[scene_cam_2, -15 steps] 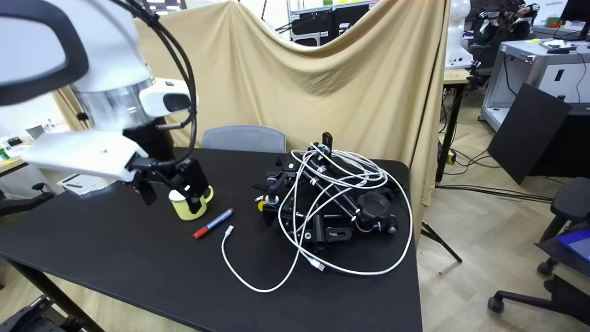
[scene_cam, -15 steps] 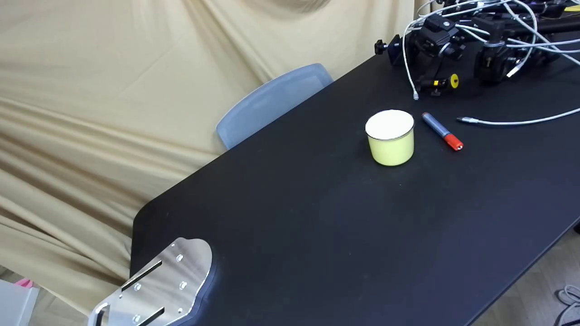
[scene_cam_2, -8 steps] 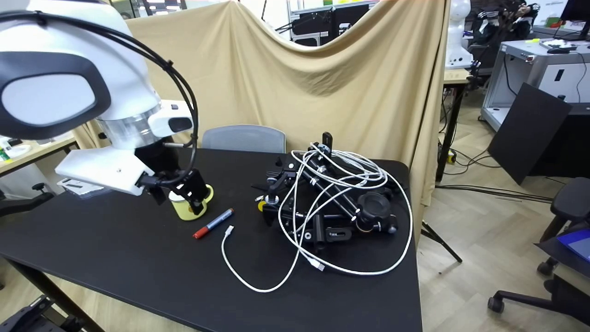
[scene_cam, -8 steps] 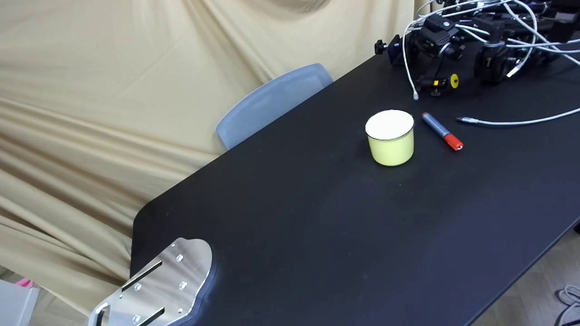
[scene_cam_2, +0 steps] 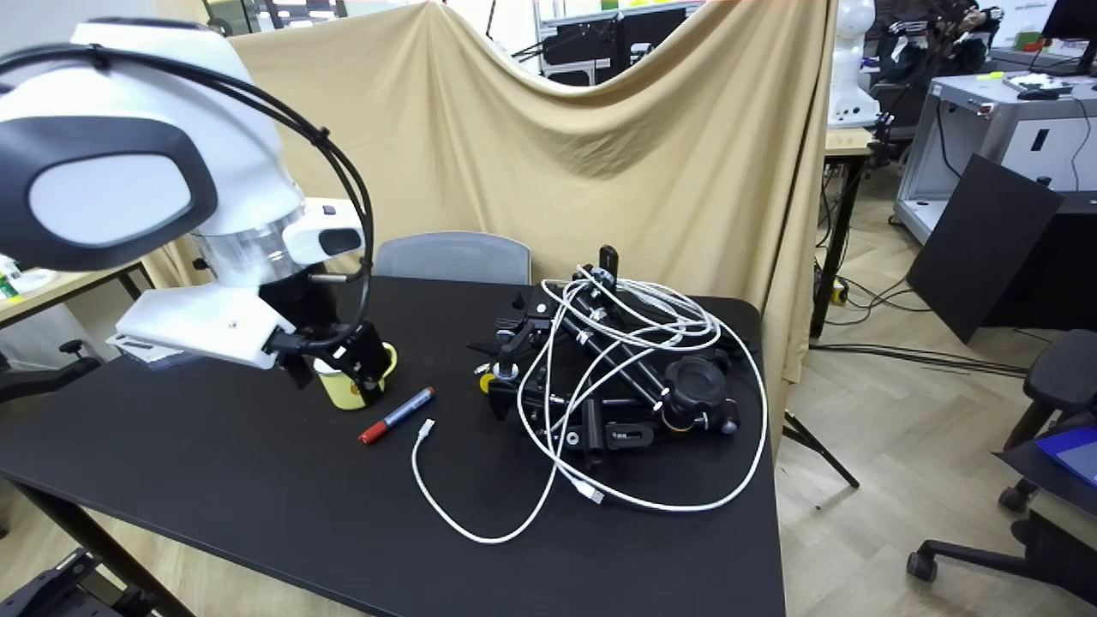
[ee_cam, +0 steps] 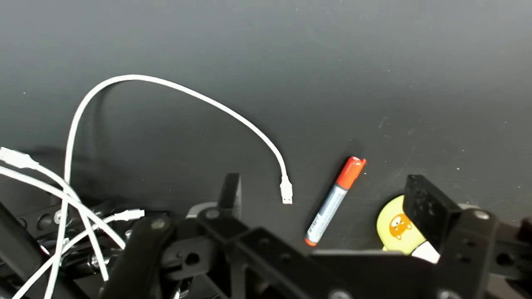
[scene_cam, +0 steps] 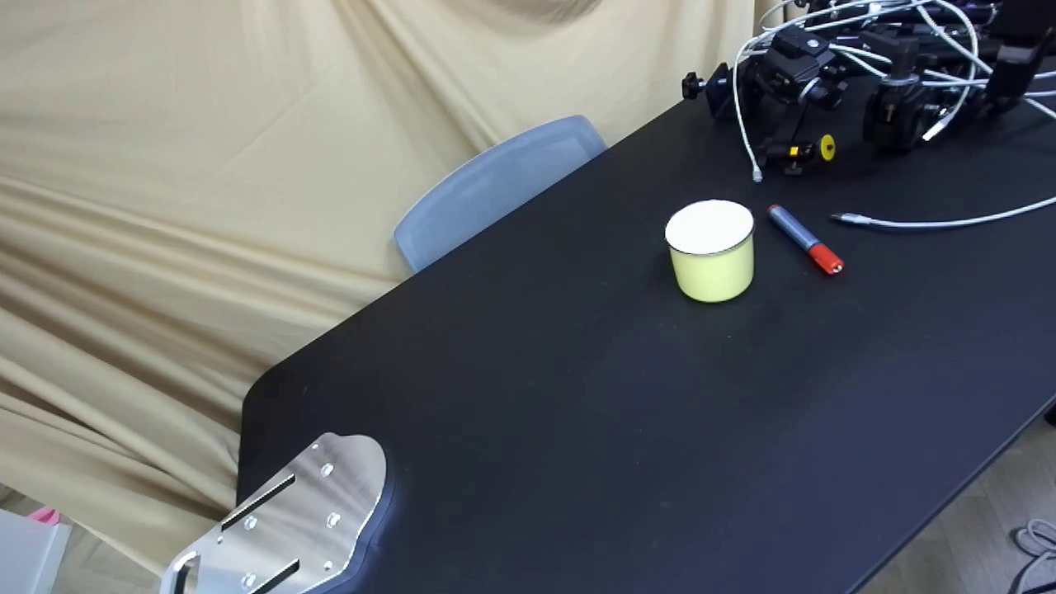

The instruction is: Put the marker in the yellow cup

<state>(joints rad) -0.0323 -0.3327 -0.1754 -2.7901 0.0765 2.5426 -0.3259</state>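
In an exterior view the short, thin marker (scene_cam_2: 397, 416), blue-grey barrel and red end, lies flat on the black tabletop (scene_cam_2: 257, 480), its long axis running from near left, where the red end points, to far right. The fingers (ee_cam: 428, 203) are spread wide and hold nothing. In the wrist view the marker shows in the gap between them, a shade right of its middle, and slants across their closing line steeply rather than squarely; a small turn of the wrist would, I judge, square the grip. The pale yellow cylindrical cup (scene_cam: 712, 276) with the whitish inside stands upright just left of the marker in both exterior views, apart from it. In the wrist view the finger on the right hides part of the cup, though only by line of sight: an exterior view shows it clear. Coming straight down, that finger might knock it.
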